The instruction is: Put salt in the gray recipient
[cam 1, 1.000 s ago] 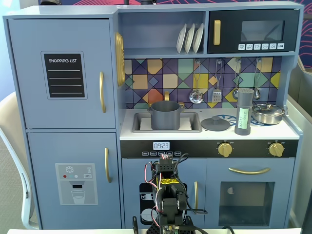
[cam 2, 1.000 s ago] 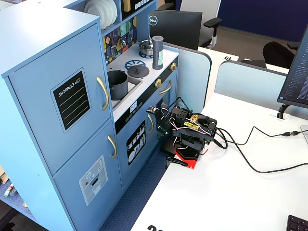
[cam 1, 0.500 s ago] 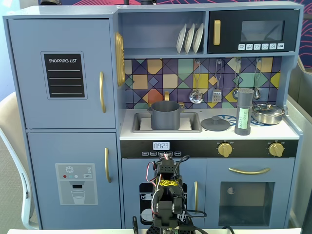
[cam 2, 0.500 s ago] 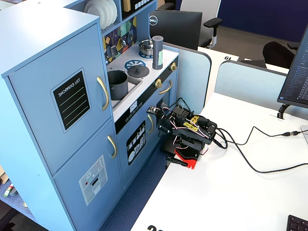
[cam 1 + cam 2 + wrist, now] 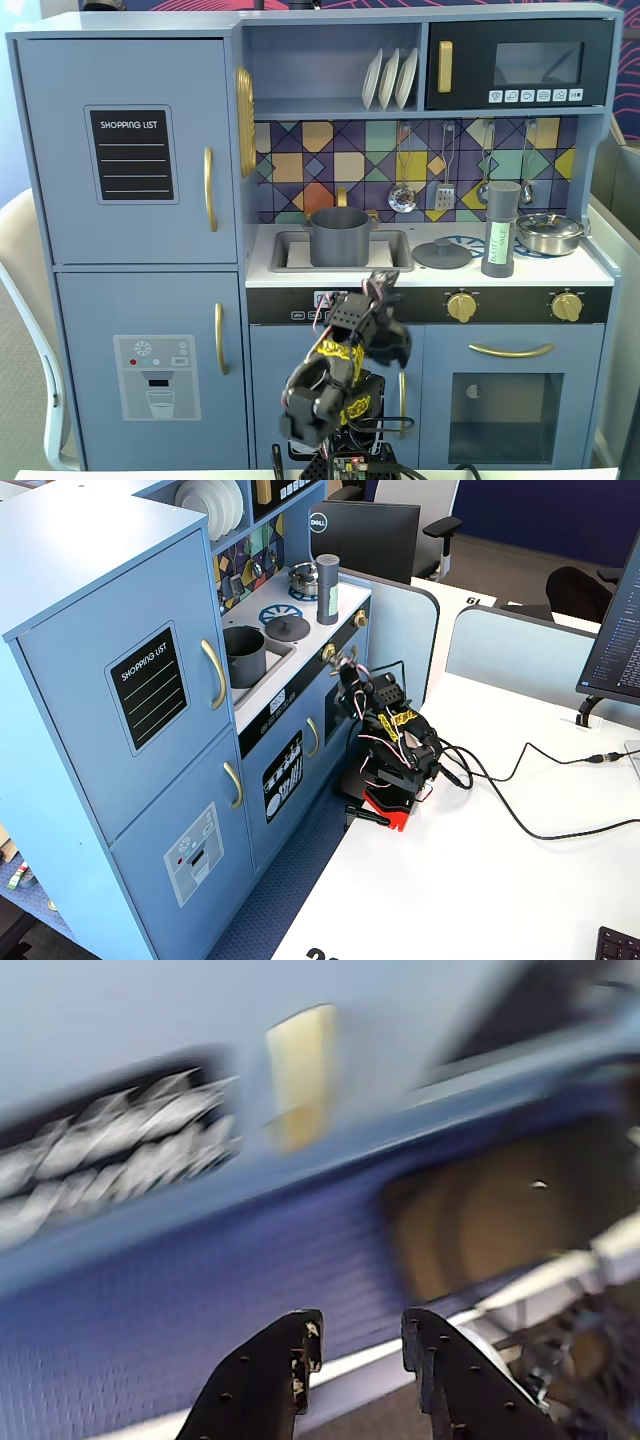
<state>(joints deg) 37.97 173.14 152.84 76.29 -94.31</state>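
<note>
My hand (image 5: 360, 1345) empty, fingers a narrow gap apart, low before the toy kitchen (image 5: 150, 230). Salt shaker (image 5: 499, 229) upright on the counter beside the silver pan (image 5: 549, 233). Gray pot (image 5: 339, 236) sits in the sink, well apart from the shaker.

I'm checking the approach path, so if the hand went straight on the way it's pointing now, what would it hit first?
Probably the toy kitchen's blue front, which fills the upper part of the blurred wrist view. Depth is unclear, and neither the salt shaker nor the gray pot is in line.
</note>
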